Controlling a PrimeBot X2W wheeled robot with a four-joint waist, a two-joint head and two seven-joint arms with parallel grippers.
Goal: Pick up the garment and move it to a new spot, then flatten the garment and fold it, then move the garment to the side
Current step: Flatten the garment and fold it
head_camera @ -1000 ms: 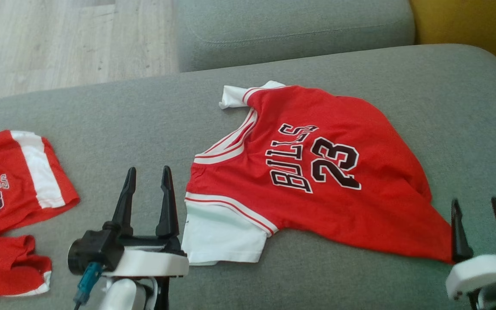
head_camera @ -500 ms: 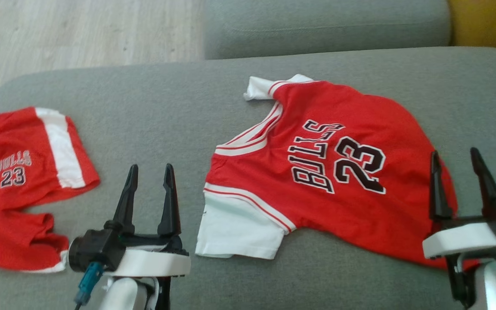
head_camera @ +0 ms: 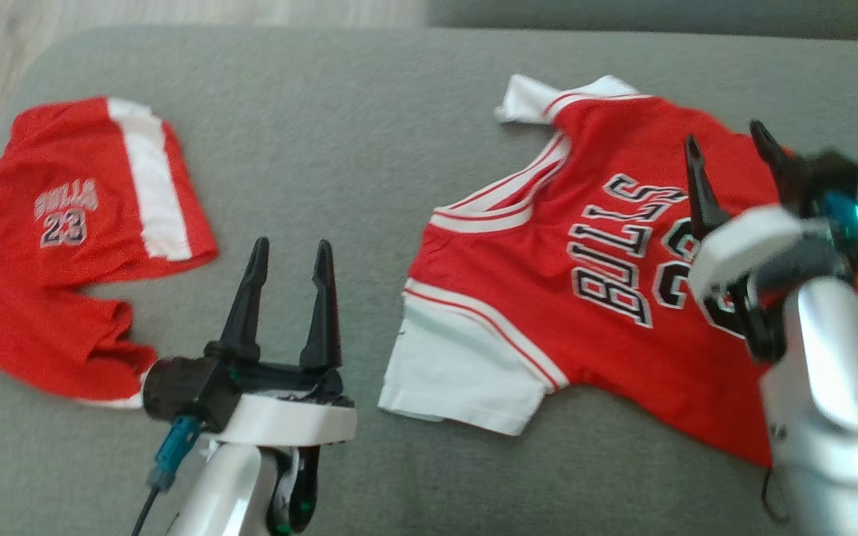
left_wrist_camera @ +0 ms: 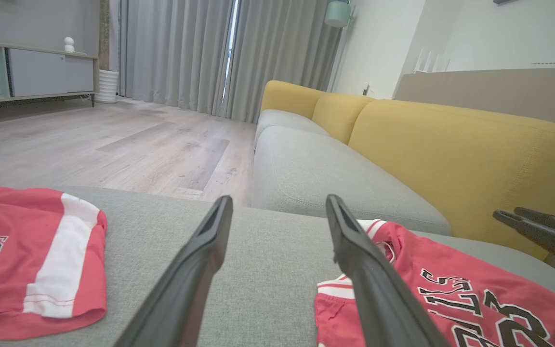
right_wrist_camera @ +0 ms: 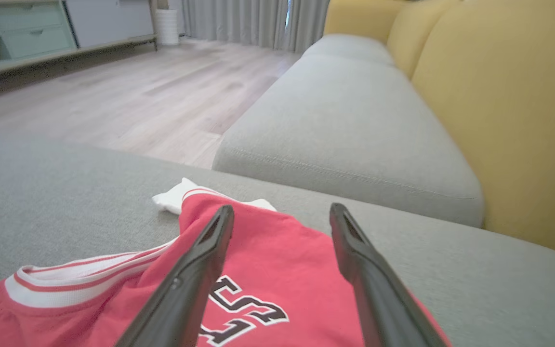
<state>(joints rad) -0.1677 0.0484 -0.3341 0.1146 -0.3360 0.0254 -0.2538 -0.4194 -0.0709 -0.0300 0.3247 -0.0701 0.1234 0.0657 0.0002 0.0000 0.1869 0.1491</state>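
Red cloth on grey: in the head view the jersey (head_camera: pixel 585 298) lies spread on the grey cushion (head_camera: pixel 369 134), right of centre, with black lettering and a number facing up. One white sleeve (head_camera: pixel 459 372) points toward the near edge and the other lies at the far side. Well apart to the left lie red shorts (head_camera: pixel 49 298) with a white stripe. The left fingers (head_camera: pixel 249 298) stand spread and empty over bare cushion between the two garments, near the jersey's near sleeve. The right fingers (head_camera: pixel 699 190) — also spread, holding nothing — stand over the jersey's lettered middle. From the left wrist, the two fingers frame bare grey cushion, with the shorts at the left, the jersey's striped collar at the right, and a yellow backrest (left_wrist_camera: pixel 451 154) and wooden floor (left_wrist_camera: pixel 113 144) beyond. From the right wrist, the parted fingers point across the red cloth toward the far sleeve — they do not touch it.
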